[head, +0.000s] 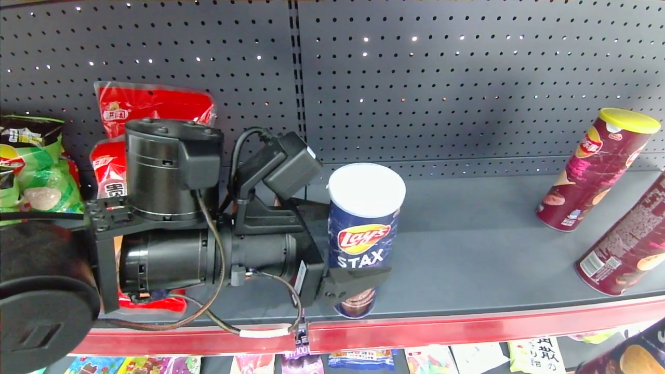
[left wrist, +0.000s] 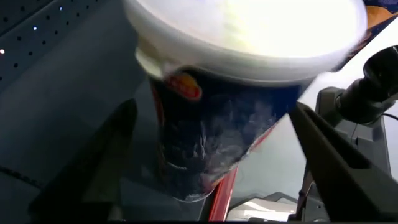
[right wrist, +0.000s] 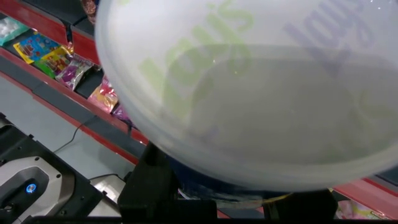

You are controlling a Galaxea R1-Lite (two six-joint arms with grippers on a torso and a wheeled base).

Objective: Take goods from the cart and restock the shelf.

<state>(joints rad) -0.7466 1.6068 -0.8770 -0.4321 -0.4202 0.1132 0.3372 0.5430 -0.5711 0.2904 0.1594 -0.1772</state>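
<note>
Two cans in play on my screens. Left hand point(head: 363, 278) is out over the shelf point(head: 467, 249), set around the lower half of the blue can point(head: 366, 228). That can stands upright on its base right at the shelf's front edge, white lid up, just above the red front strip point(head: 467, 322). Whether that hand is clamped or slack I cannot tell (the left wrist view has the can dead centre, but the contact is a blur). Right hand point(right wrist: 224, 199) is closed on a second can point(right wrist: 249, 93). Its pale lid is close up to the wrist camera, with the blue body below it. The can hangs in the air over the lower shelf's coloured packets point(right wrist: 50, 53) and the floor. On the shelf behind my left arm, red bags point(head: 150, 104) lean against the pegboard point(head: 467, 78), with a green bag point(head: 31, 171) beside them at the far left. Well off to the right, a maroon can with a yellow lid point(head: 592, 171) sits near the back. Another maroon can point(head: 623, 244) sits nearer the front, cut by the view's edge.
</note>
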